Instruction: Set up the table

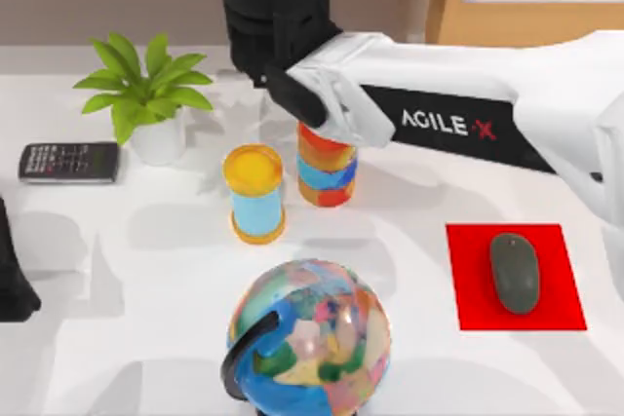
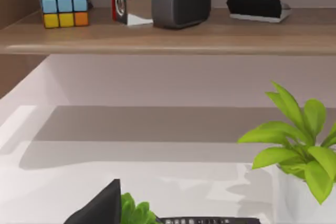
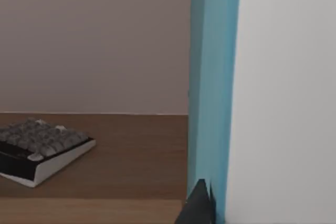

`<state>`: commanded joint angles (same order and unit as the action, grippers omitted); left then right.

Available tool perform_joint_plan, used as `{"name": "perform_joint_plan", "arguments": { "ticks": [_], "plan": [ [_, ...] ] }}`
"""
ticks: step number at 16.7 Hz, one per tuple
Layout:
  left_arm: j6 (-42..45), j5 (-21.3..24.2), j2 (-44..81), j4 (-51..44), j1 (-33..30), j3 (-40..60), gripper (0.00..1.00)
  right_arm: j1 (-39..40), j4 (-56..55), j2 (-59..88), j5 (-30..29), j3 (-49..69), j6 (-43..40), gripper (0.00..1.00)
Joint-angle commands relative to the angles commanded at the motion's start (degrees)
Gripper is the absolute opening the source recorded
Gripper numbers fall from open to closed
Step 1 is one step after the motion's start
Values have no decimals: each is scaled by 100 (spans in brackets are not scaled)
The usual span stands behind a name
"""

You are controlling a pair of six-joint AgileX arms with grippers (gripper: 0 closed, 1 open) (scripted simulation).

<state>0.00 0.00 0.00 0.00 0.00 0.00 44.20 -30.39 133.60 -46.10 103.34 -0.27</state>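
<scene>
1. At the top view's far left edge, the left arm's dark gripper [image 1: 12,275] sits parked low over the table [image 1: 127,358]; whether it is open or clenched I cannot tell.
2. Near it lie a black calculator [image 1: 68,162] and a potted plant [image 1: 146,94] in a white pot.
3. Mid-table stand a yellow-lidded blue cup [image 1: 254,193] and, just beside it, a striped red-and-blue cup [image 1: 326,169]. A multicoloured globe [image 1: 312,333] stands nearer the front.
4. The right arm reaches in from the right, its gripper [image 1: 292,94] extended past the striped cup to the back shelf. I cannot tell whether it is grasping anything.
5. Judgement: the step is handling something at the back shelf. Stay level and avoid nudging the cups.
6. On the right, a grey mouse [image 1: 514,272] rests on a red mat [image 1: 473,289].
</scene>
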Motion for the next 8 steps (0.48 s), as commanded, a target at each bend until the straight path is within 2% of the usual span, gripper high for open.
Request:
{"name": "perform_joint_plan", "arguments": {
  "ticks": [4, 8],
  "plan": [
    [0, 0, 0, 0, 0, 0, 100, 6, 14, -258, 171, -261, 120, 0],
    [0, 0, 0, 0, 0, 0, 100, 56, 89, -1167, 840, -1308, 611, 0]
  ]
}}
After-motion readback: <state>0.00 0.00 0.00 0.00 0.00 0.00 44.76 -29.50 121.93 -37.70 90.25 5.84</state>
